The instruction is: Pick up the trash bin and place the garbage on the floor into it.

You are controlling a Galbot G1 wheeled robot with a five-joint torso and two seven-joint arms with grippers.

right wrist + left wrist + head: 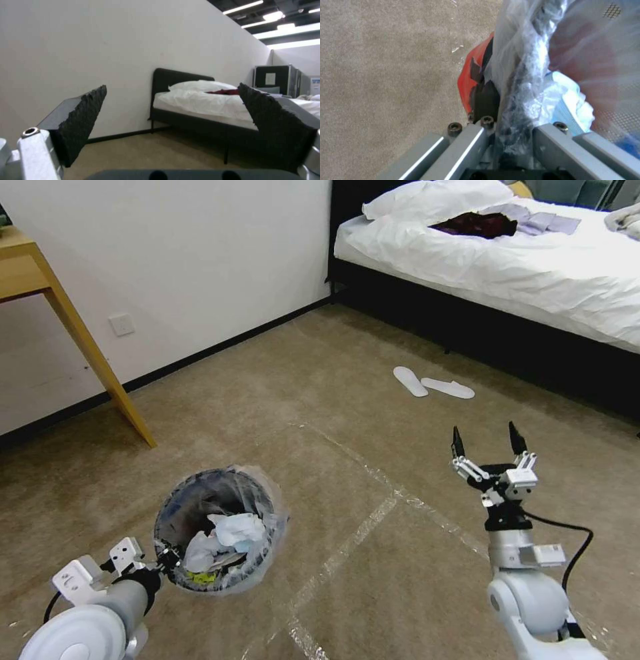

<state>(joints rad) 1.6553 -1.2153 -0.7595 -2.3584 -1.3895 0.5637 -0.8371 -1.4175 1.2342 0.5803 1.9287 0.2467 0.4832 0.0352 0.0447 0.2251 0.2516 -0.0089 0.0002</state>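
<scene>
floor: the beige-tan short-pile carpet (347,380), crossed by shiny clear tape lines (373,513), runs from the white wall to the dark-framed bed with white bedding (507,267). No loose litter shows on the stretch in the head view; a pair of flat white slippers (433,383) lies near the bed, well apart from both arms.

trash bin: the small round bin with a dark inside, red base and crinkly clear plastic liner (220,527) hangs low at the robot's left front, its mouth tipped toward the head camera. The left wrist view shows the red base (470,82) above bare carpet, so I judge it lifted, not standing.

garbage already in: crumpled white tissues (230,533) and a scrap of yellow wrapper (200,577) sit inside the bin.

left gripper: the left gripper (163,560) is clamped on the bin's near rim, liner (520,82) pinched between its grey fingers (553,142).

right gripper: the right gripper (488,447) is raised at the right front with its black serrated fingertips (83,120) spread wide and nothing between them, pointing toward the bed.

key relation: the bin lies to the left of the free right gripper, across the tape lines; the right arm is the only hand free for pickup, and by my reading any drop must travel leftward to the bin's mouth.
</scene>
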